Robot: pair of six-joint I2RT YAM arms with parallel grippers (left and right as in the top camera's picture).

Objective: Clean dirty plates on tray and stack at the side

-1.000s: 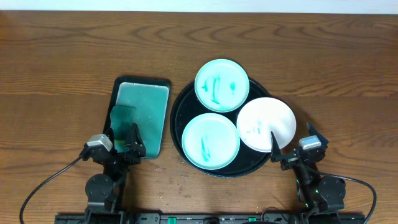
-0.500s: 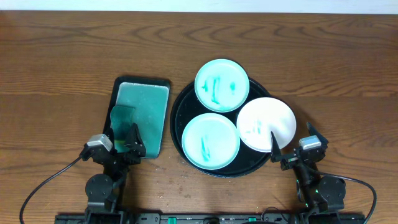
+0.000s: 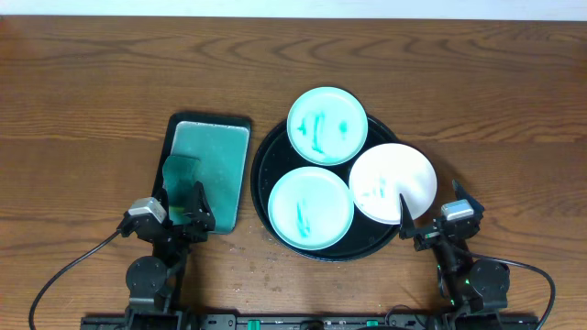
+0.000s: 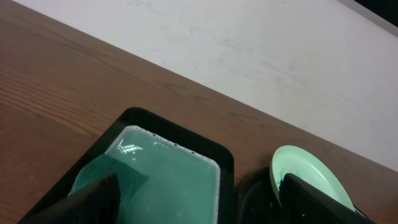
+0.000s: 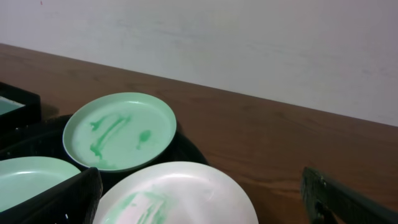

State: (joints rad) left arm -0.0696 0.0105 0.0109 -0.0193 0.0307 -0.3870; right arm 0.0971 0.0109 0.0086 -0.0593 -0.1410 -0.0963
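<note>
Three green-smeared plates [image 3: 327,126] on possibly wet tray [image 3: 261,170]

Rectangular black-rimmed tray [image 3: 171,151] on brown wooden table [image 3: 92,73]. A pale teal pad [image 3: 220,160] fills it, with a darker green square piece [image 3: 181,170] (material unclear) on its left side.

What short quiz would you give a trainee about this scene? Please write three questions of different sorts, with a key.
1. How many plates rest on the round black tray?
2. Seen from the robot, the white plate lies at the tray's: A. right side; B. left side; C. centre.
3. True or false: the right gripper is open and holds nothing.

Key: 1. three; 2. A; 3. true.
</note>
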